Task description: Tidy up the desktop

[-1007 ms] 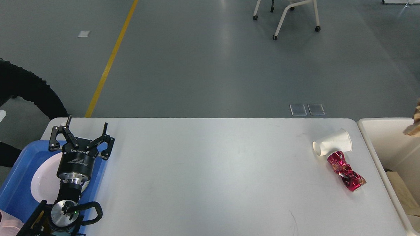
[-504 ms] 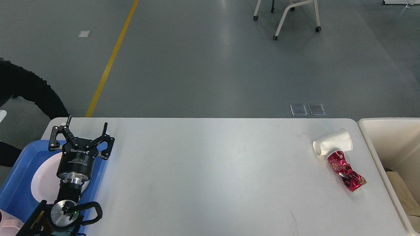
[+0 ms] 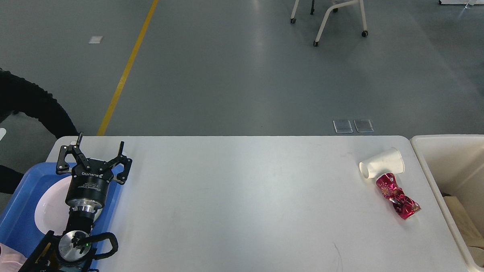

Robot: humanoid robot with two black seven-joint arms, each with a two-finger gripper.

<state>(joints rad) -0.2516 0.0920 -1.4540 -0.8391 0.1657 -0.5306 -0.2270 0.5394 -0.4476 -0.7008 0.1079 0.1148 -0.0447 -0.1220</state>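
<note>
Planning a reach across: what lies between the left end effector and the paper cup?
Only bare desktop, in the head view, from the left end effector to the paper cup.

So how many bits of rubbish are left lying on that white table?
2: a tipped-over white paper cup and a crushed red metal can, touching, near the white tabletop's right end.

On the white desktop (image 3: 244,200) you see a white paper cup (image 3: 382,167) lying on its side near the right edge, touching a crushed red can (image 3: 398,196), while a blue tray (image 3: 15,224) overlaps the left end.
</note>
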